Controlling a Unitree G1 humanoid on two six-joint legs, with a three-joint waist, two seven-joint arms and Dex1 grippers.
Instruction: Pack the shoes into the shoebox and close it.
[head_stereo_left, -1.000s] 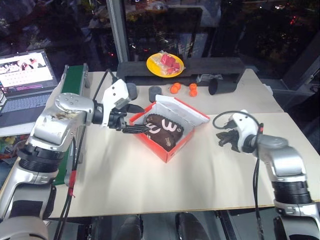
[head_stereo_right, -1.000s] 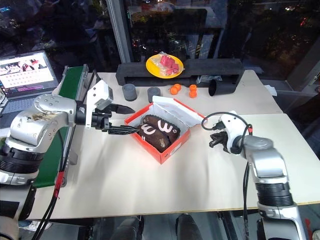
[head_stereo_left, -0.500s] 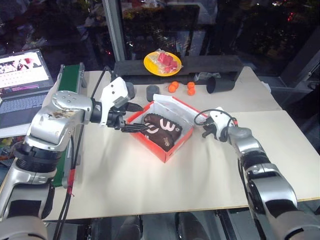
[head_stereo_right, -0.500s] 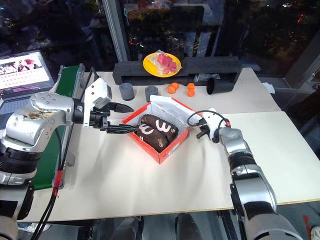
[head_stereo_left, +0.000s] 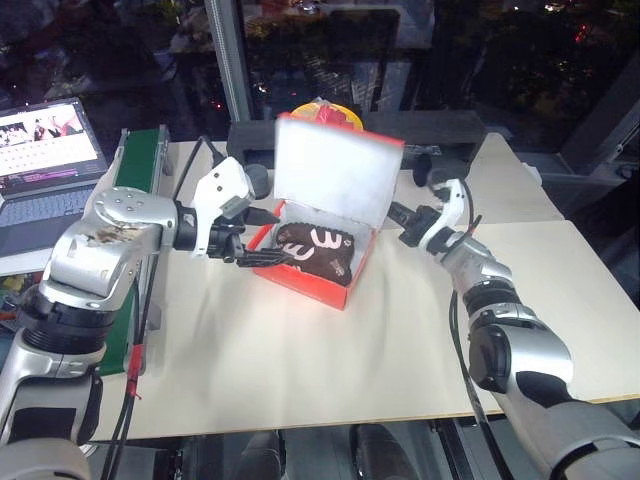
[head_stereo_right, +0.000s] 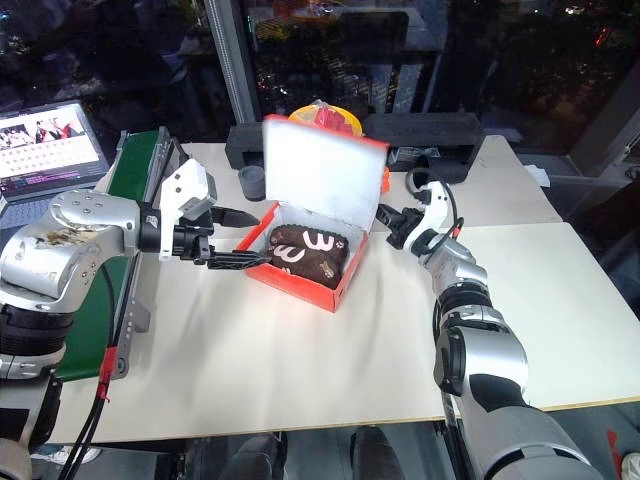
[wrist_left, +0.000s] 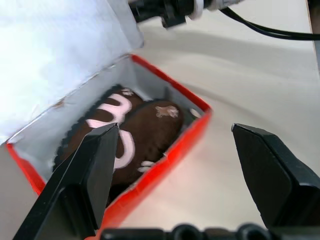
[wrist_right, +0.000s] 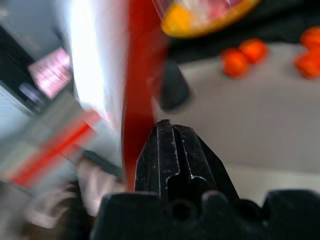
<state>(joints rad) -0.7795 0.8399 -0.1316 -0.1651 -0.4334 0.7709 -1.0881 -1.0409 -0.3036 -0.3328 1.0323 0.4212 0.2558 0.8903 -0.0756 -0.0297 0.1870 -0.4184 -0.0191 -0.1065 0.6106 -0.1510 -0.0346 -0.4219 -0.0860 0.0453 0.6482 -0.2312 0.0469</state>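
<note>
Left eye view puts the shoebox (head_stereo_left: 318, 262) at the centre of the pale table (head_stereo_left: 330, 360), both shoes (head_stereo_left: 316, 250) lying inside it and its white-lined lid (head_stereo_left: 333, 178) standing upright. At the box's 9 o'clock the left gripper (head_stereo_left: 259, 239) has its fingers spread wide, straddling the near corner, grasping nothing. At 3 o'clock the right gripper (head_stereo_left: 408, 222) is clenched tight, its tip against the lid's outer edge. A yellow plate (head_stereo_left: 330, 111) peeks over the lid at 12 o'clock.
</note>
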